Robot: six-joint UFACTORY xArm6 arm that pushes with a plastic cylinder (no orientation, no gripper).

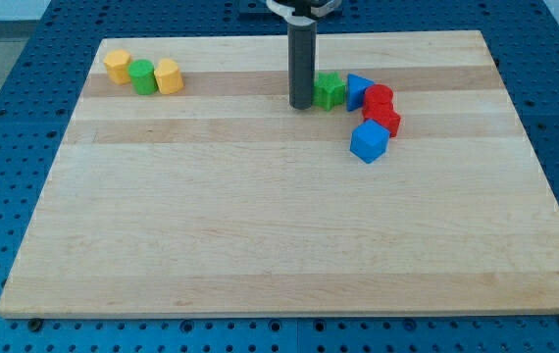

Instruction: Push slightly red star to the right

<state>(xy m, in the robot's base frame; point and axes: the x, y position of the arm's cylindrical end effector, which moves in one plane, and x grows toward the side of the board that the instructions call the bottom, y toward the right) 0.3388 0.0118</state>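
Two red blocks touch each other right of the board's top centre: an upper one (379,97) and a lower one (384,121). The lower one is the star. A blue triangle-like block (359,90) touches the upper red block on its left. A green star-like block (330,90) sits left of the blue one. A blue cube (369,142) lies just below the lower red block. My tip (301,105) rests on the board against the left side of the green block, well left of the red blocks.
A row of three blocks sits at the board's top left: a yellow block (118,66), a green cylinder (143,76) and another yellow block (169,75). The wooden board (260,235) lies on a blue perforated table.
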